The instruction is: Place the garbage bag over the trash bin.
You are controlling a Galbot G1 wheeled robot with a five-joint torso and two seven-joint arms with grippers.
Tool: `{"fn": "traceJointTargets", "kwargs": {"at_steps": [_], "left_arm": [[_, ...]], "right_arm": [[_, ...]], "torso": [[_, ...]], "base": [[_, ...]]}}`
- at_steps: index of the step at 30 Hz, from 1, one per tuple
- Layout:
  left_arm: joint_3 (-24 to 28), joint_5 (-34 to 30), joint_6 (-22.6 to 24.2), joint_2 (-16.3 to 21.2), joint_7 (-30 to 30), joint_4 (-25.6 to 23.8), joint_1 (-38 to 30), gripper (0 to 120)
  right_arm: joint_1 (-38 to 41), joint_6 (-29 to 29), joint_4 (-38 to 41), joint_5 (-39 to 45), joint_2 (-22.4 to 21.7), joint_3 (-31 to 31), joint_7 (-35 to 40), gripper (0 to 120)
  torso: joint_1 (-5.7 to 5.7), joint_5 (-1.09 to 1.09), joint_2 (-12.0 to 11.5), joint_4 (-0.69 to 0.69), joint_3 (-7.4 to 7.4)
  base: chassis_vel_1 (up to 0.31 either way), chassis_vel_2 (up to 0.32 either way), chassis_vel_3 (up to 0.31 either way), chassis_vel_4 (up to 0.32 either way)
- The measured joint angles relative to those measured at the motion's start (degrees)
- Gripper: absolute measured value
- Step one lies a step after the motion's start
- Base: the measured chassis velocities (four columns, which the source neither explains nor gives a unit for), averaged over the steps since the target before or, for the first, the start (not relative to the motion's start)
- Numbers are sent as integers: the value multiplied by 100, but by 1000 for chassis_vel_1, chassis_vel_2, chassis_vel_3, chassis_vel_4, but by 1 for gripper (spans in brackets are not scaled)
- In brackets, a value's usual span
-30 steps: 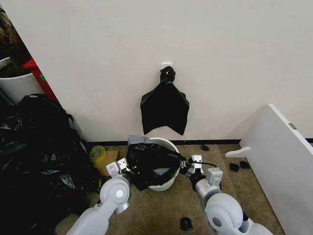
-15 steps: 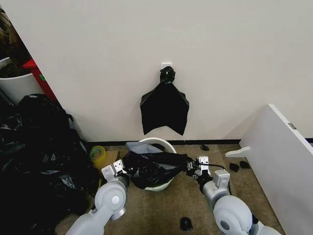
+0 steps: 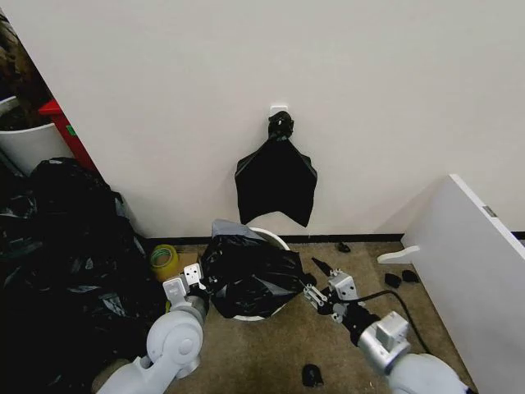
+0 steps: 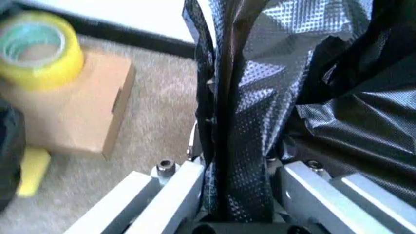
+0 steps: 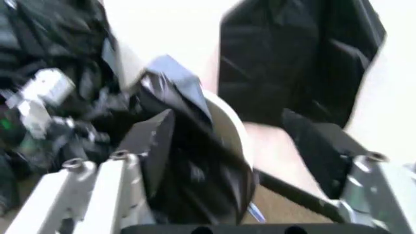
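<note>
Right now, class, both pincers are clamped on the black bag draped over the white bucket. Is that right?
Not quite. Only the left pincer is clamped on the black bag, as the left wrist view shows. In the head view the right pincer stands open beside the white bucket, clear of the bag.

text: none legible | labels: none legible | brands, numbers, signs: none legible

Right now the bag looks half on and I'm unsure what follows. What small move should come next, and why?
Probably the right gripper, open beside the trash bin, should regrip the garbage bag at its side. The left gripper is shut on the opposite edge, and the bag is bunched over the bin, not spread around the rim.
</note>
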Motion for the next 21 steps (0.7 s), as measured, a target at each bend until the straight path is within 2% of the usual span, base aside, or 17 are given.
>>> {"fn": "traceJointTargets", "kwargs": {"at_steps": [2, 3, 5, 7, 11, 12, 14, 21], "left_arm": [[40, 297, -26, 173, 329, -77, 60, 0], [40, 297, -26, 173, 329, -77, 60, 0], [140, 520, -49, 338, 650, -124, 51, 0], [174, 667, -82, 422, 854, -181, 75, 0], [253, 741, -112, 504, 1025, -232, 50, 0], [277, 759, -115, 533, 1085, -255, 31, 0], [277, 770, -128, 569, 1123, -302, 39, 0], [258, 770, -146, 611, 1135, -344, 69, 0]], "right_arm": [[284, -110, 16, 453, -73, 22, -309, 80], [284, -110, 16, 453, -73, 22, -309, 80], [471, -165, -85, 656, -152, 72, -572, 90], [683, -231, -186, 815, -200, 2, -675, 96], [885, -339, -343, 1035, -202, -79, -722, 100], [953, -371, -434, 1086, -183, -102, -720, 100], [1048, -376, -598, 1091, -174, -118, -714, 100], [1090, -355, -806, 1009, -277, -99, -723, 100]], "torso": [[0, 1, 0, 3, 0], [0, 1, 0, 3, 0], [0, -2, 0, -2, 0], [0, 0, 0, -1, 0], [0, 0, 0, 2, 1], [0, -3, 0, -2, 0], [0, 2, 0, -1, 1], [0, 0, 0, 0, 0]], "base": [[0, 0, 0, 0], [0, 0, 0, 0], [0, 0, 0, 0], [0, 0, 0, 0], [0, 0, 0, 0], [0, 0, 0, 0], [0, 0, 0, 0], [0, 0, 0, 0]]}}
